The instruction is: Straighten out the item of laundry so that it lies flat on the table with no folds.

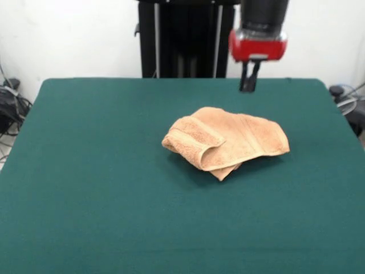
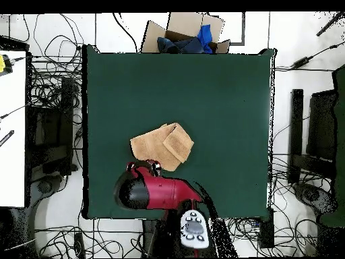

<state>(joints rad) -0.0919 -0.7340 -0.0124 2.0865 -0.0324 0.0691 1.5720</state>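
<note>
Hovering behind the folded towel [image 1: 226,142], your gripper [image 1: 249,85] looks pressed together; grab both layers and the fold simply drags along.

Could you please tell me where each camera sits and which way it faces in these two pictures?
Front view: across the table from the robot, facing its pedestal; the pincer hangs from above.
Overhead view: above the table, looking straight down; the red arm enters from the bottom.
Both show the folded towel on the green table, turned half round between views.
</note>
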